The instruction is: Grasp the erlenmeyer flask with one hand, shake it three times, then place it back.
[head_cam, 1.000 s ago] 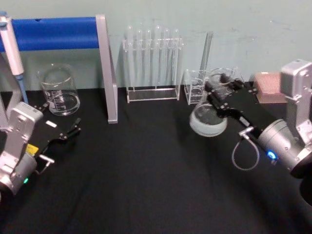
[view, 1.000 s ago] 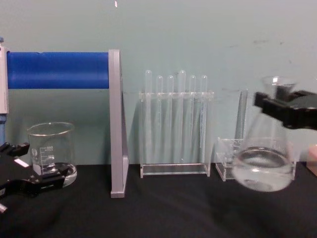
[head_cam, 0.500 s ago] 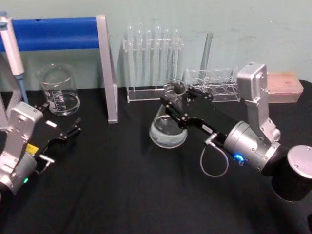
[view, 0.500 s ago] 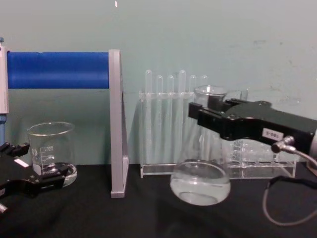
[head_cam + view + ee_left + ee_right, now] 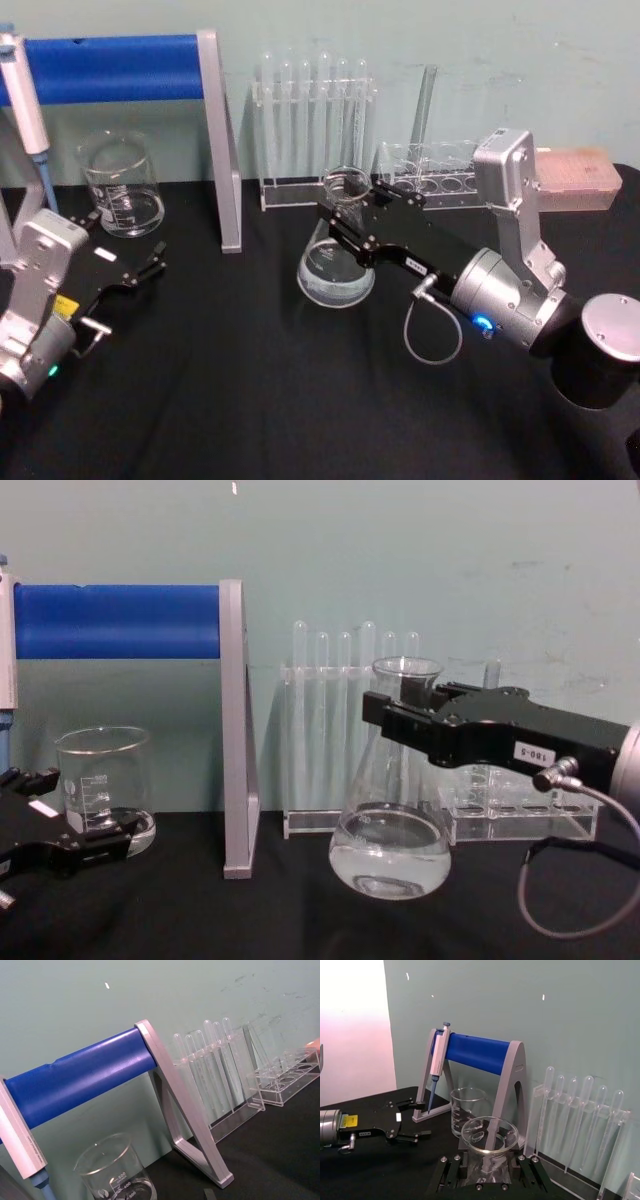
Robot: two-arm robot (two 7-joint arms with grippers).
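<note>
From the head, a rack (image 5: pixel 312 130) stands just behind, a beaker (image 5: pixel 122 185) and the spread-fingered left tool (image 5: pixel 152 262) well left, while the right tool (image 5: pixel 350 210) clamps the flask (image 5: pixel 336 265) by the neck; from the chest, clear liquid sits in its wide base, held off the bench (image 5: pixel 200 920)

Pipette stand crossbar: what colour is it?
The crossbar is solid blue, joined to a silver-grey end frame; the chest view shows it best.

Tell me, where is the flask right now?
The flask is mid-table in the head view, its neck held in the right gripper, just in front of the tube rack and right of the grey stand.
</note>
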